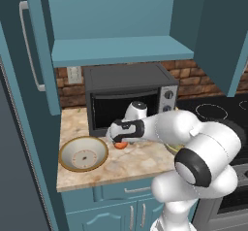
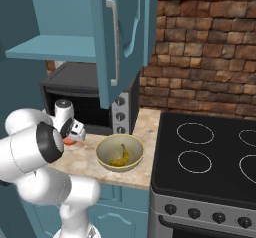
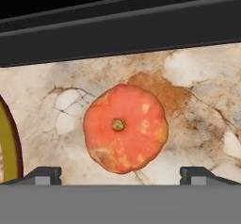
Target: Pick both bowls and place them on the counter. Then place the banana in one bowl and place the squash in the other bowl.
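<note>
Hovering over the squash [image 3: 125, 128], end effector [image 3: 120, 175] spread apart; banana [image 2: 120, 157] in bowl [image 2: 119, 152].

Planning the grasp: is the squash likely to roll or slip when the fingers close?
The squash is round and slightly flattened, sitting stem-up on the counter, so it probably stays put. Its smooth curved sides may slip. The open gripper straddles it.

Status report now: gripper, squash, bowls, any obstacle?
Gripper open, above squash, nothing held. Squash on counter. Banana in deep bowl; shallow bowl empty. Toaster oven close behind.
</note>
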